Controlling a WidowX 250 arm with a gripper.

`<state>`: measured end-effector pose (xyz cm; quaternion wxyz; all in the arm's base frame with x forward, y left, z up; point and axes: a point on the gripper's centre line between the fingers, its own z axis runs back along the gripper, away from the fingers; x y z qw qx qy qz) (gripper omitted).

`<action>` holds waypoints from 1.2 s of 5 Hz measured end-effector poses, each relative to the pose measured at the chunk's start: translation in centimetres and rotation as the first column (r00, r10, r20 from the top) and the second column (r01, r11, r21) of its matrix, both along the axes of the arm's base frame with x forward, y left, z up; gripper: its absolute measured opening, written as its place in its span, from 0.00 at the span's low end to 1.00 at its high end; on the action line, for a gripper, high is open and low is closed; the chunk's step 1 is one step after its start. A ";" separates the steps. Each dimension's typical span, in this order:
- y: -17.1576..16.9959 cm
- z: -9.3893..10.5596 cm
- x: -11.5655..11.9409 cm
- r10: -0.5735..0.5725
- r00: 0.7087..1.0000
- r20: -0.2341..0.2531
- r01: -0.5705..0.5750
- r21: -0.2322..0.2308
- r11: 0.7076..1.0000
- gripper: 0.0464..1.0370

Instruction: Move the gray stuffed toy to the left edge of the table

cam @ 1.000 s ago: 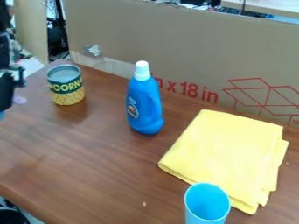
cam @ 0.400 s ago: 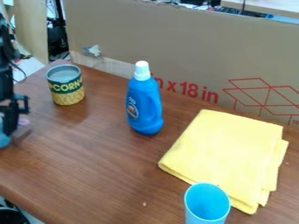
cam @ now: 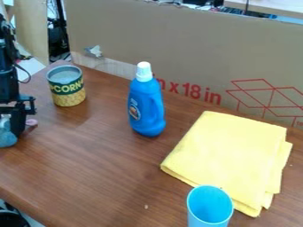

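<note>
My gripper [cam: 14, 126] hangs low at the left edge, over the brown table. It is shut on a soft-looking blue-grey object [cam: 6, 134], partly cut off by the view's edge. A small pink piece [cam: 31, 122] sticks out at the gripper's right side; whether it belongs to the same object I cannot tell. Behind and to the right of the gripper stands a corn can [cam: 67, 86], upright and apart from it. Farther right, a blue bottle [cam: 146, 107] with a white cap stands upright.
A folded yellow cloth [cam: 228, 155] lies on the right of the table [cam: 89, 177]. A light-blue cup [cam: 210, 206] stands at the cloth's front edge. Behind everything rises a cardboard panel [cam: 177, 44]. The table's front edge runs across the lower left.
From the upper left edge, my gripper has come down and then shifted a little right, with the blue-grey object and pink piece moving along. Can, bottle, cloth and cup have stayed put.
</note>
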<state>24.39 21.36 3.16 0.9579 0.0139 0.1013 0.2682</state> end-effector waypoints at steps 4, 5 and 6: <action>-7.4 12.1 0.4 -0.095 0.991 0.096 0.083 0.121 0.989 0.97; -12.0 13.2 -2.1 -0.211 0.970 0.122 0.201 0.086 0.976 0.97; -15.9 13.9 -4.3 -0.285 0.942 0.175 0.284 0.031 0.958 0.97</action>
